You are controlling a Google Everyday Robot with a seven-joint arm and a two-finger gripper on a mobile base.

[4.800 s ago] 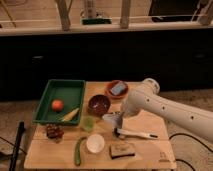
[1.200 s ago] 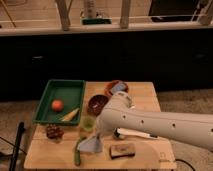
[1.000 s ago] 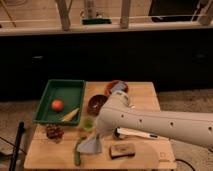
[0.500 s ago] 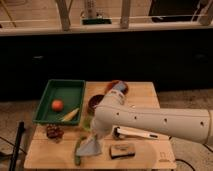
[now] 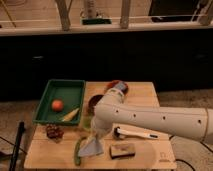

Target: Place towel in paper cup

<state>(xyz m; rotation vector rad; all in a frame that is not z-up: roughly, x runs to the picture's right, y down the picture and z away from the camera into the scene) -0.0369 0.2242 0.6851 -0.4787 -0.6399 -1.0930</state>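
At the near edge of the desk [image 5: 150,160] I have the towel [image 5: 92,147] hanging in a grey-blue fold at about 7 o'clock from the desk's middle, draped over the spot where the paper cup stood a few seconds back; I can't see the cup now, so I judge it sits under the cloth. Over the last second the cloth has shifted slightly right, at about the same height and width. The tool [image 5: 93,134] is just above it at the end of my white arm [image 5: 150,120]; I cannot tell how its jaws stand or whether it is gripping the towel. Beside the towel at 9 o'clock lies a green vegetable [image 5: 77,152], at 3 o'clock a brown sponge-like block [image 5: 122,150]. Further back at 10 o'clock sits the green tray [image 5: 44,100] with an orange fruit [image 5: 57,105] and a yellowish item [image 5: 70,115]. Beyond the arm is a dark bowl [image 5: 93,101].
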